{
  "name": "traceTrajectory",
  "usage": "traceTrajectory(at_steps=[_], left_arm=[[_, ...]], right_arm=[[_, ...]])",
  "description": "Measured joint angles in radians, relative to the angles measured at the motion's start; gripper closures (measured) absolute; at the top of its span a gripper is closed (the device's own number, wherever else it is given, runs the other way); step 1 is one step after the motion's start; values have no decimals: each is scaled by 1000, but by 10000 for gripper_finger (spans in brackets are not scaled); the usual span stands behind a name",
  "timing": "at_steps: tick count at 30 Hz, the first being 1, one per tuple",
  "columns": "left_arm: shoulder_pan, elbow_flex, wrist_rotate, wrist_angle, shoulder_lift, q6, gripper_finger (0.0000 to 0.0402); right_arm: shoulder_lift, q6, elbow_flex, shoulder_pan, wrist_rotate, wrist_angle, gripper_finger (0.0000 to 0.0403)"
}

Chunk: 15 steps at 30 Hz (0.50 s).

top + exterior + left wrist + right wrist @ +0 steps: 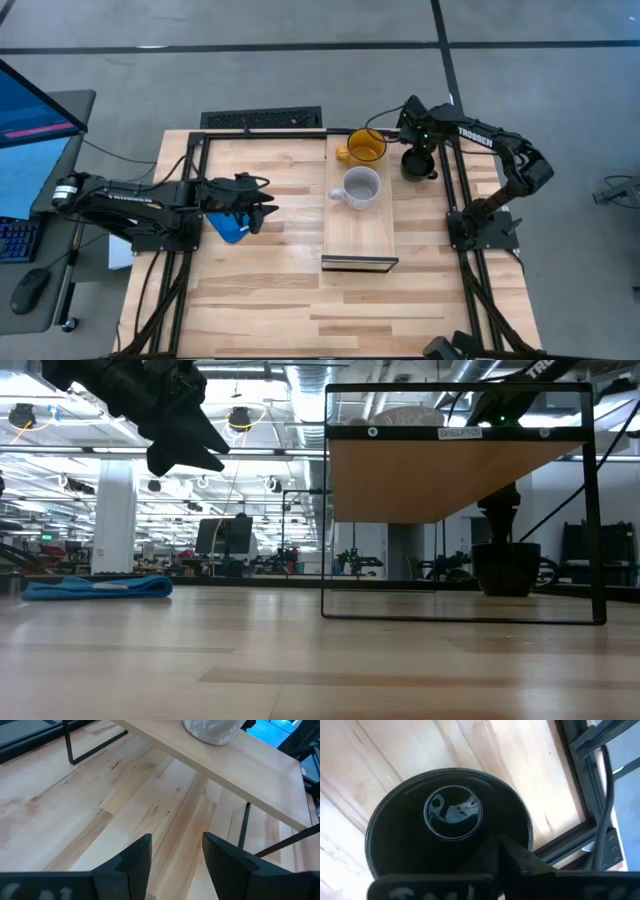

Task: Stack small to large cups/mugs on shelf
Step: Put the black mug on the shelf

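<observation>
The glossy black mug [418, 164] stands on its base on the table just right of the shelf [360, 232], and shows in the low view [507, 568]. My right gripper [414, 148] comes down onto its rim from above. The yellow-orange mug [362, 147] stands at the shelf's far end. The light grey mug [358, 188] stands upright at the shelf's middle, handle toward the left. My left gripper [262, 205] hovers open above the table left of the shelf, touching nothing [176, 852]. My right gripper [506, 856] is on the black mug's rim [522, 827] from above, pointing down. One finger [495, 851] reaches inside the mug; the other is hidden by the gripper's own body. The mug stands upright with its base on the table [507, 592].
A flat blue object [228, 228] lies on the table under the left arm [97, 587]. The shelf's dark frame legs [597, 510] stand close to the black mug. The table's near half is bare wood. A keyboard [262, 119] lies past the far edge.
</observation>
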<state>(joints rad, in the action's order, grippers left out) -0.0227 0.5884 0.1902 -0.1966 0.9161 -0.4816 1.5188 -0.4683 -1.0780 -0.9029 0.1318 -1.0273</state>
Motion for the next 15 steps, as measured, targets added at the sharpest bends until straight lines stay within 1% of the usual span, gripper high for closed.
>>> traceTrajectory(at_steps=[6,10,15], left_arm=[[0,0,0,0,0,0,235],[0,0,0,0,0,0,235],[0,0,0,0,0,-1,235]], right_arm=[[0,8,-49,7,0,-51,352],[0,8,-84,6,1,-83,349],[-1,-10,-114,5,0,-83,348]])
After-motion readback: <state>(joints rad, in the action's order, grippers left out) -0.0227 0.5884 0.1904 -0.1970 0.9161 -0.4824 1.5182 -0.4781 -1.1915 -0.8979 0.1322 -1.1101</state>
